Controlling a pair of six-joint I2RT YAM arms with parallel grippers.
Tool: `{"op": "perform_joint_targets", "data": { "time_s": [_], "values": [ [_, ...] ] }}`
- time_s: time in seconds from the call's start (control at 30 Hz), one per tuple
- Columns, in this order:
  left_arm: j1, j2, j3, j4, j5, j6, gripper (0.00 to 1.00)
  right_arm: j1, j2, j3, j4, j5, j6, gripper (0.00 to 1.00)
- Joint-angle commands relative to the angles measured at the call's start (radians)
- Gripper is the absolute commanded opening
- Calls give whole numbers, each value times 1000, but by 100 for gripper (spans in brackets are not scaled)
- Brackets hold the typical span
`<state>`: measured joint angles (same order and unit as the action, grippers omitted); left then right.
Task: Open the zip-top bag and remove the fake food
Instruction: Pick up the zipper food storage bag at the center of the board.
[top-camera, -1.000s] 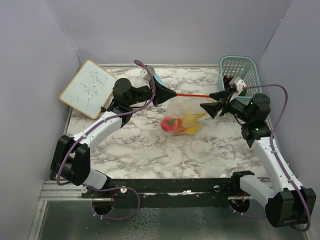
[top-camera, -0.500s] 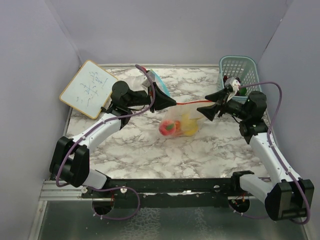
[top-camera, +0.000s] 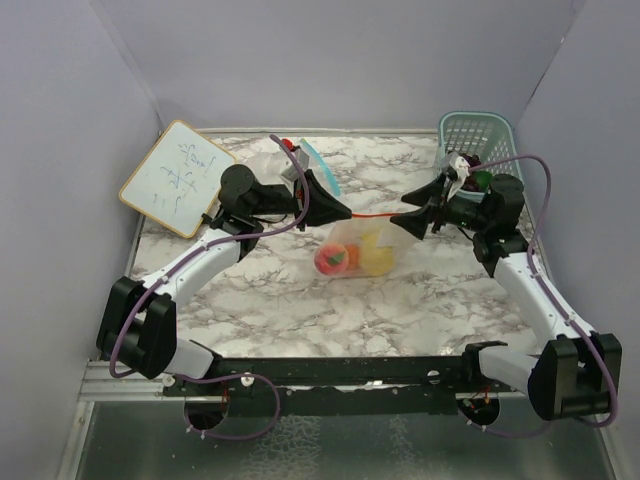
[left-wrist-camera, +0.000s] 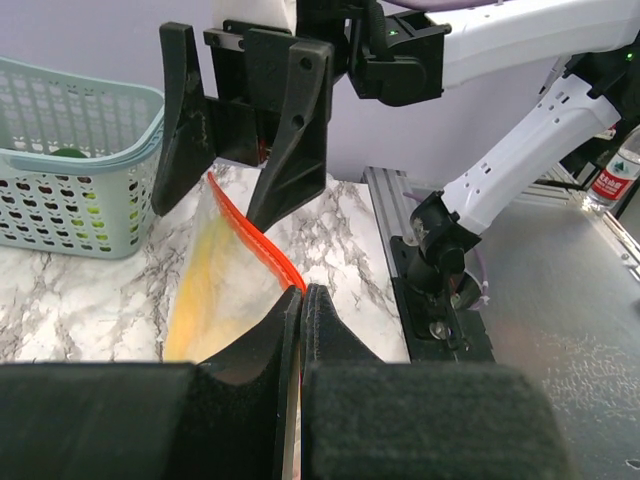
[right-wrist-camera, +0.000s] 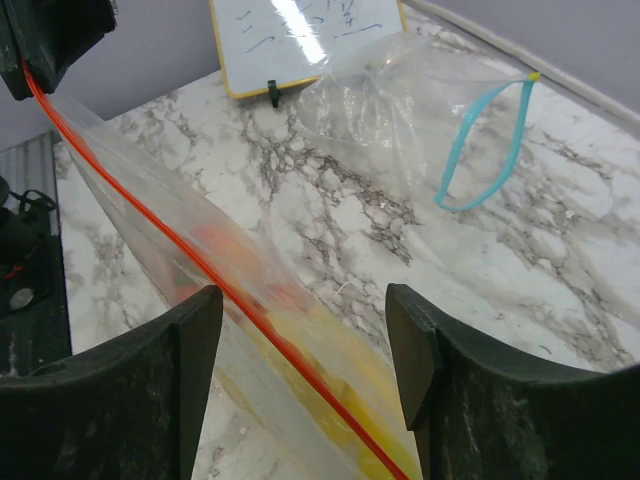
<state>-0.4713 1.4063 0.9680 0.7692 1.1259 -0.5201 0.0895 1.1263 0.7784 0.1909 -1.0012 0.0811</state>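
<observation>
My left gripper (left-wrist-camera: 302, 295) pinches the red zip strip (right-wrist-camera: 150, 205) of a clear plastic bag (top-camera: 365, 235); my spread right gripper (right-wrist-camera: 305, 330) might clamp both sides together.

The clear bag (top-camera: 362, 238) hangs over the middle of the table (top-camera: 260, 290) from its taut, seemingly closed red zip (top-camera: 375, 214), with the fake food (top-camera: 352, 259), a red-orange piece beside yellow ones, bunched in its sagging bottom.
</observation>
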Motion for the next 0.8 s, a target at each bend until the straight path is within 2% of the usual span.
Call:
{"op": "perform_joint_targets", "data": {
  "time_s": [0.0,0.07,0.13,0.17,0.2,0.33,0.43,0.57,0.63,0.77],
  "values": [
    [8,-13,18,3,11,19,0,0,28,24,35,-122,7,60],
    [9,-16,19,-7,-1,27,0,6,30,26,30,-126,6,45],
    [10,-14,17,-11,-18,30,0,11,21,27,24,-105,2,16],
    [11,-14,19,-31,-34,37,0,12,12,26,22,-93,2,6],
    [11,-13,25,-68,-63,55,0,13,4,27,18,-85,2,2],
    [7,-28,68,-239,-214,167,18,31,-21,50,-18,-51,0,2],
    [-3,-31,143,-332,-249,241,45,71,-8,99,-106,-3,-49,2],
    [-10,5,289,-472,-236,344,69,121,14,138,-180,68,-94,2],
    [-21,29,350,-541,-230,394,75,130,20,140,-181,76,-92,2],
    [-75,73,418,-678,-214,537,77,143,27,162,-193,63,-92,2]
  ]
}}
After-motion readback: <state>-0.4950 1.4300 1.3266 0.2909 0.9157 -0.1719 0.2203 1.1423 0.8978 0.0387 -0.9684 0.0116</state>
